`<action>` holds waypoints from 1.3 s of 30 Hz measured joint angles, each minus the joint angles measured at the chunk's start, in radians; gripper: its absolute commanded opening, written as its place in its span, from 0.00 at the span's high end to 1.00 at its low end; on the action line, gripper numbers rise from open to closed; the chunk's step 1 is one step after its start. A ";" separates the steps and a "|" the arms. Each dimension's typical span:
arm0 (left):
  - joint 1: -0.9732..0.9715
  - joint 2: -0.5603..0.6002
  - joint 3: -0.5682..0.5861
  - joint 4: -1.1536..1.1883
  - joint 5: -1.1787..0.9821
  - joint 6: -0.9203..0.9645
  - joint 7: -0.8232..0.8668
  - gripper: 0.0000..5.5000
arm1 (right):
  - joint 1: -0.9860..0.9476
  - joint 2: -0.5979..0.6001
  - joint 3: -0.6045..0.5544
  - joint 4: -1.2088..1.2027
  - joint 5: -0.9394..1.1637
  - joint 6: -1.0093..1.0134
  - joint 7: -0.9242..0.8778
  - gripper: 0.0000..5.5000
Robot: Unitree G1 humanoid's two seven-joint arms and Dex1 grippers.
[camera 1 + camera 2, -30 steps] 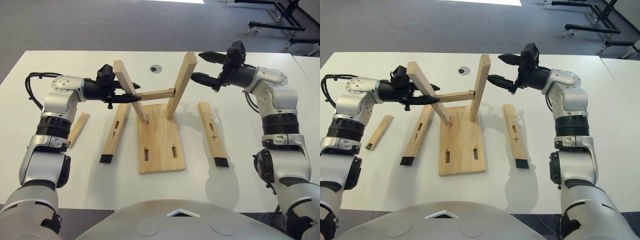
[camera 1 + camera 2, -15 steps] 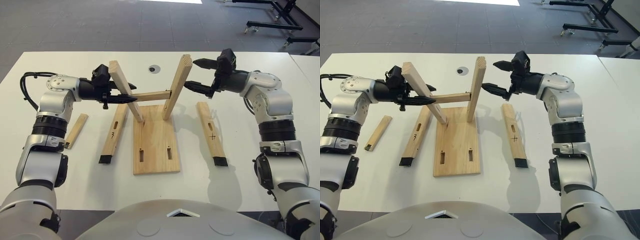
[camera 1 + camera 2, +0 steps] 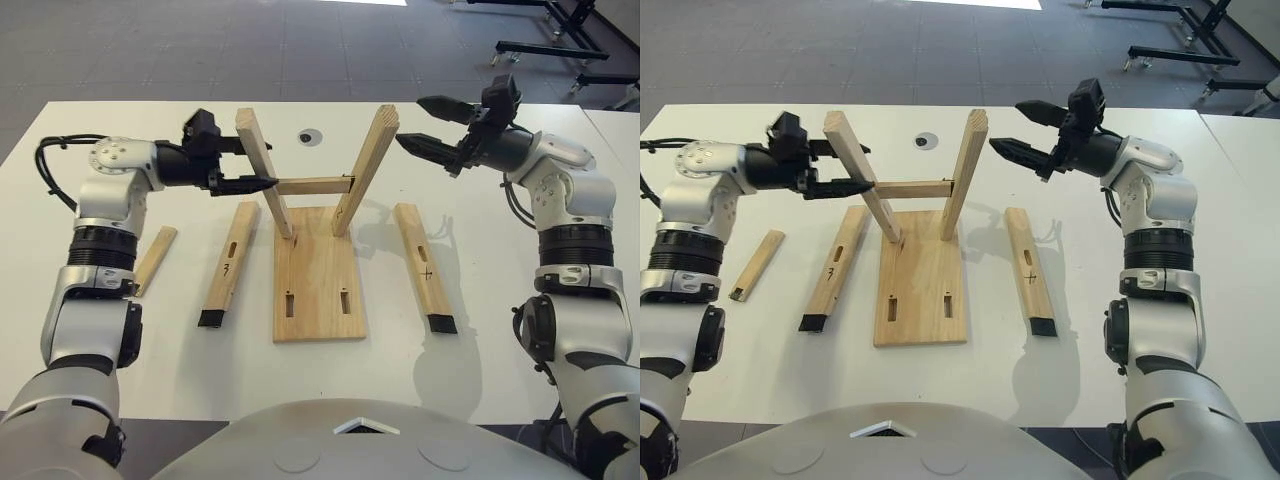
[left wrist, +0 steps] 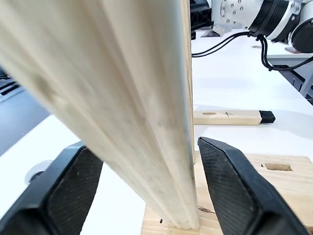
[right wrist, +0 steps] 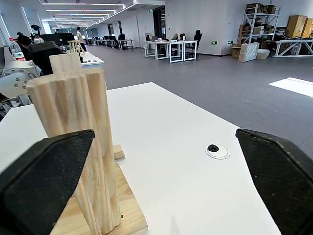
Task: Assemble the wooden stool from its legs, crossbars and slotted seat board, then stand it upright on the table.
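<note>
Seemingly light, stiff and best gripped mid-length, two legs (image 3: 365,170) joined by a crossbar (image 3: 312,185) stood slotted in the seat board (image 3: 315,290) on the surface (image 3: 500,330), the left hand (image 3: 252,166) spread loosely astride one, the right hand (image 3: 410,121) spread empty beside the other.

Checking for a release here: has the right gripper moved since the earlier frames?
Yes. The right gripper has drawn back to the robot's right, leaving a gap from the right upright leg.
</note>
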 measured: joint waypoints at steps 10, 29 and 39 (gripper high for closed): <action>0.299 0.148 0.248 -0.372 -0.164 0.173 0.063 0.39 | 0.022 -0.018 -0.061 -0.124 0.079 0.086 -0.020 0.03; 0.989 -0.045 0.431 -0.647 0.141 0.492 0.851 0.39 | 0.476 -0.024 -0.092 -0.536 0.216 0.326 -0.212 0.03; 0.981 0.010 0.429 -0.557 0.070 0.480 0.788 0.60 | 0.450 -0.030 -0.070 -0.537 0.217 0.327 -0.263 0.03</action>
